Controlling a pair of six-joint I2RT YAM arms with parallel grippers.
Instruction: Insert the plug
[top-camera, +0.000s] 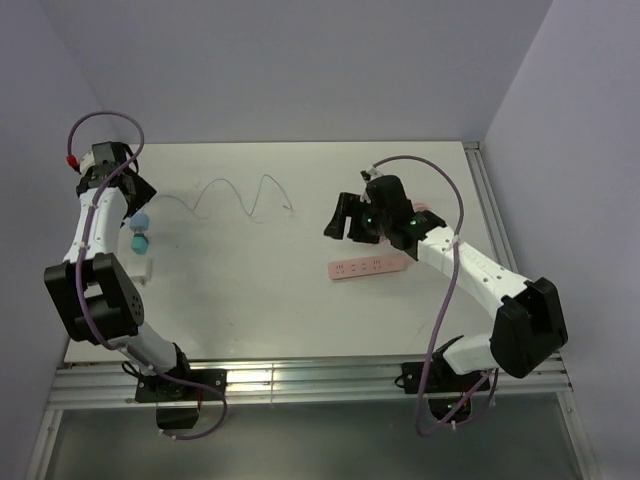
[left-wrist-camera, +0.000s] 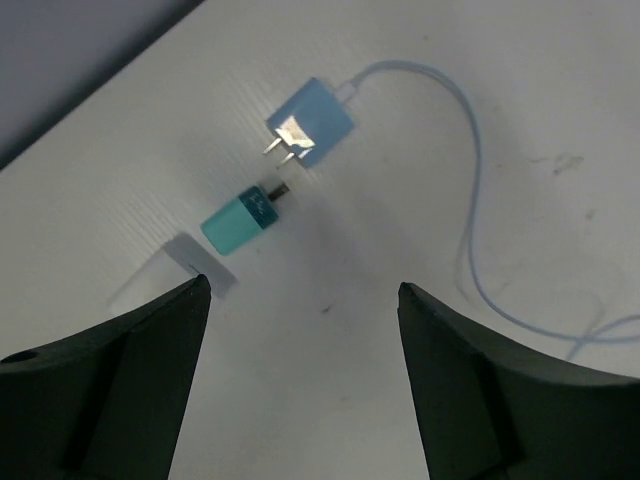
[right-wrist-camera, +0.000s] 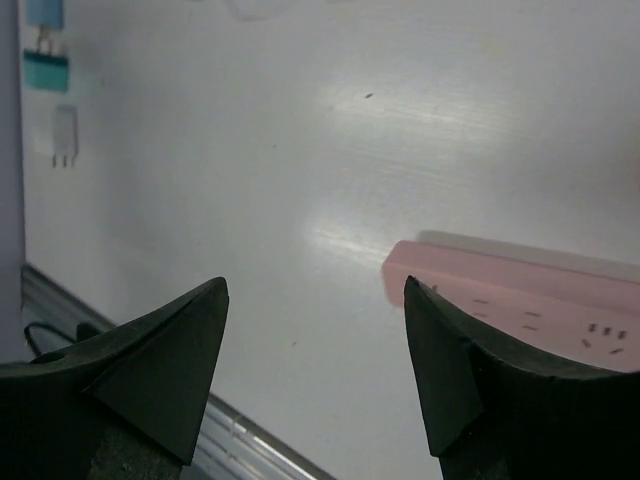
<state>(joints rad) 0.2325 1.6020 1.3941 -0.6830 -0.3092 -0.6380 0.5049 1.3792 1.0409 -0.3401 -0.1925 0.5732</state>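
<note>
**Both grippers open, plug loose at the table's left**

We see the plug (left-wrist-camera: 240, 222), teal, lying flat on the table (top-camera: 250, 300) at its far left side, well apart from the pink power strip (top-camera: 368, 267). Its small metal tip points at a pale blue adapter (left-wrist-camera: 310, 122) just beside it; the left wrist view shows a narrow gap between them. The adapter's two prongs face the plug. A white cable (left-wrist-camera: 472, 180) leaves the adapter's other end and snakes across the table toward the middle. On the plug's other side, near it, sits a small white block (right-wrist-camera: 65, 133) with two prongs showing.

Left gripper (left-wrist-camera: 300, 290): jaws apart, nothing between them. It hovers over the table just short of the plug, and we see no contact.

Right gripper (right-wrist-camera: 315, 290): jaws apart, nothing gripped, near the strip. In the right wrist view the strip's end shows between the fingers, close to the finger (right-wrist-camera: 500, 380) on the right of that view. We can't tell whether that finger touches the strip. The strip lies flat with its sockets up.
</note>
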